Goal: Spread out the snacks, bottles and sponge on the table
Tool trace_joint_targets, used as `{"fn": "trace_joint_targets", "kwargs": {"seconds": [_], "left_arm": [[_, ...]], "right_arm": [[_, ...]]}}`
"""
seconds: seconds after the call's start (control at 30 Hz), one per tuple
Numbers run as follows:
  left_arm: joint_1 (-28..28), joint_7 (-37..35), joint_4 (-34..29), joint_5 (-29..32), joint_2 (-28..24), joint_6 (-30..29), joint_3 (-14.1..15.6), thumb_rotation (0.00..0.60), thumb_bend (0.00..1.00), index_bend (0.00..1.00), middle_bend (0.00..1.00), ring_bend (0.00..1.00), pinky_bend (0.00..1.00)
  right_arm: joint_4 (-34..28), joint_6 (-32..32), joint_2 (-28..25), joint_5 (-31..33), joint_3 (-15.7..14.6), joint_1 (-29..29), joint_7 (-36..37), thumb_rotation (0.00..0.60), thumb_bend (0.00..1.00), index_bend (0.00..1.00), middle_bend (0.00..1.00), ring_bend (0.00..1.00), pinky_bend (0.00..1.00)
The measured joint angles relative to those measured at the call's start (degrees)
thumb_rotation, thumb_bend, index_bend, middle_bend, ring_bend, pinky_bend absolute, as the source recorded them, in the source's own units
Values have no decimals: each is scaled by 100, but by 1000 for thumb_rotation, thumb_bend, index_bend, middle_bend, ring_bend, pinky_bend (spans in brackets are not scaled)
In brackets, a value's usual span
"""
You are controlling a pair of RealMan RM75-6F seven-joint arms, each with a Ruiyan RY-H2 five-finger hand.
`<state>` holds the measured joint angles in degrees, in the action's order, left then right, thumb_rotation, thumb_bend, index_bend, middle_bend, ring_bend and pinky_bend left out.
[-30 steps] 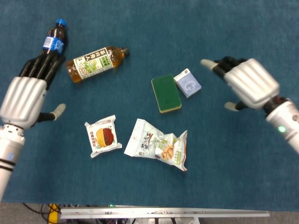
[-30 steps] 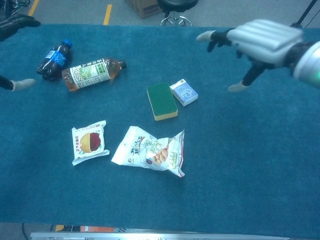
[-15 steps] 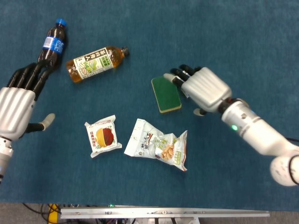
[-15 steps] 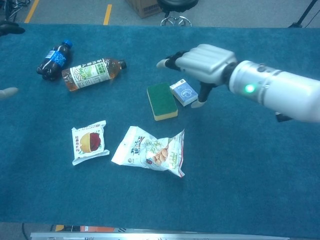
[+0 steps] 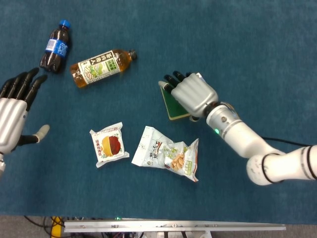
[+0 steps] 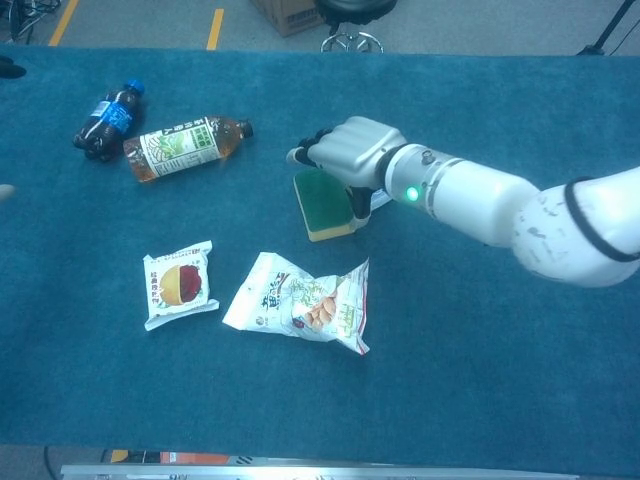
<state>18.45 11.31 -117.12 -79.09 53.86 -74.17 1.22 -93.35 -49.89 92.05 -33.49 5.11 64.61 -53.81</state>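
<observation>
Snacks, bottles and a sponge lie scattered on the blue surface (image 5: 257, 44) between the robot's two hands. At far left the left hand (image 5: 14, 115) hovers with fingers spread, holding nothing; just beyond its fingertips lies the cola bottle (image 5: 54, 45), and to that bottle's right the tea bottle (image 5: 102, 67) lies on its side. Nearer the robot, between the two hands, sit the small snack packet (image 5: 108, 145) and the larger crumpled snack bag (image 5: 167, 154), close together but apart. Right of centre the right hand (image 5: 192, 93) is down over the green sponge (image 5: 170, 101), its dark fingers reaching past the sponge's far edge; whether it grips or merely covers the sponge cannot be told. A sliver of the small blue box (image 6: 379, 199) shows under that hand in the chest view.
</observation>
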Motion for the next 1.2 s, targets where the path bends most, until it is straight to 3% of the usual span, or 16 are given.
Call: {"fn": "trace_joint_targets", "kwargs": {"seconds": [0.43,0.67,0.77,0.97,1.2], "left_arm": [[-135,-188,68,-64,-73,69,-21,600,241,20,0,0,85],[-163,-200,63,-80,-78,104,-55,600,241,20,0,0,84],[-176,-208,65,-91,-71,107,-67,600,241,20,0,0,85],[-195,-215,76,-99,-71,140,-84,600,241,20,0,0,84],[-231,-237,58,-146,-89,132,-100,600,241,20,0,0,84]], "right_arm": [[546,-97,545,669,-148,502,-318,600,0,0,101,93,278],[789,-44,698,887,-236,637,-379,600,0,8,149,94,277],[882,-24,767,936,-248,673,-361,600,0,99,203,133,278],[994,-165,856,719,-255,635,-230,600,7,366,346,332,383],[1056,-290,869,568,-276,531,-117,600,51,428,375,390,441]]}}
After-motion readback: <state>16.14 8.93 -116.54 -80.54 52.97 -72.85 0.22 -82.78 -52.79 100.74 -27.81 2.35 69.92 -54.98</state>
